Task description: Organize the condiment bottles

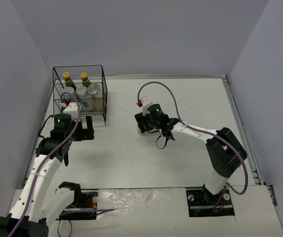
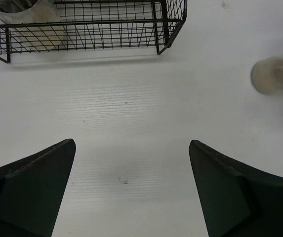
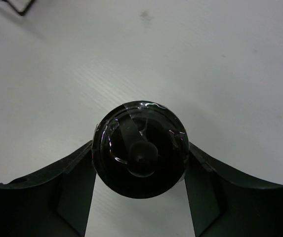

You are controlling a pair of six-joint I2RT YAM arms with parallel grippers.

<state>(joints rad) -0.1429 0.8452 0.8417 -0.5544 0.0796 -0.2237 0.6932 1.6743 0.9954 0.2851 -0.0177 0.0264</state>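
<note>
Grey walls (image 1: 141,34) close round a white bench (image 1: 181,98), where the wire rack (image 1: 96,112) at the far left holds yellow-capped sauce bottles (image 1: 84,77) and silver-lidded jars (image 1: 94,89). Our right claw (image 1: 142,125) clamps a black-lidded jar (image 3: 140,148) mid-bench, with open surface all round. Our left claw (image 2: 131,143) gapes just before the rack, and only its camera shows that jar's pale body.

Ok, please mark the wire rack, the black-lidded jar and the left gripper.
wire rack (image 1: 103,94): top external, right wall
black-lidded jar (image 3: 140,150): right wrist, lid centre
left gripper (image 2: 131,142): left wrist, between fingertips
</note>
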